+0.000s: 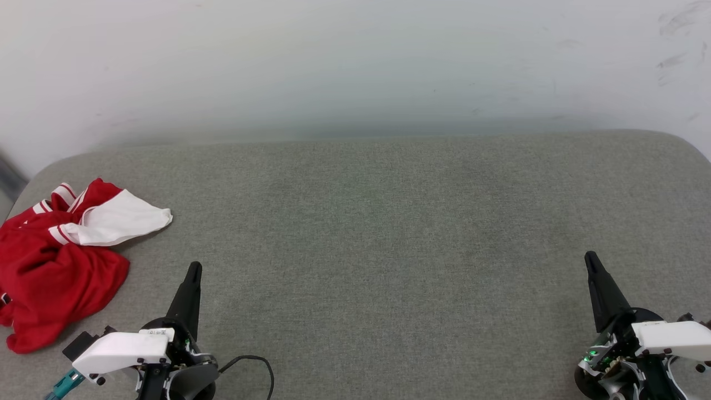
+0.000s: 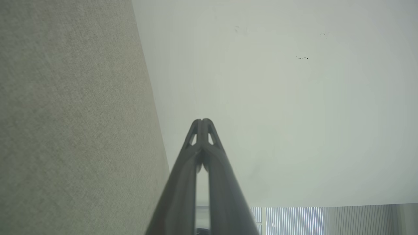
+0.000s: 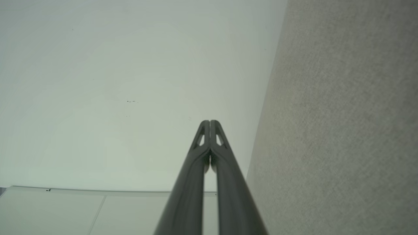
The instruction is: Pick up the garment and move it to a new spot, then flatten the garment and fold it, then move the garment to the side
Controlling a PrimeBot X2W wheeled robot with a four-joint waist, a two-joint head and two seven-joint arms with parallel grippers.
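We see the garment (image 1: 55, 261) lying crumpled at the left edge of the grey fabric-covered surface (image 1: 389, 250), about midway between near and far, with part of it running past the left border of the head view. It is a bunched red heap. One white sleeve with red-and-white striped trim lies on top and spreads out to the right, and more striped trim shows on the heap's far side. Our left gripper (image 1: 194, 269) sits at the near left, just to the right of the garment and apart from it. Its two dark fingers are pressed together into a single point aimed toward the far side, with nothing caught between them. In the left wrist view the same fingers meet at their tips, with the grey surface on one side and the white wall (image 1: 355, 55) ahead. Our right gripper (image 1: 591, 258) sits at the near right, well apart from the garment, its fingers likewise closed tip to tip and empty, as the right wrist view also shows. A thin black cable (image 1: 261, 364) loops over the surface just right of the left wrist. The wall behind the surface carries a few faint scuff marks toward its right end.
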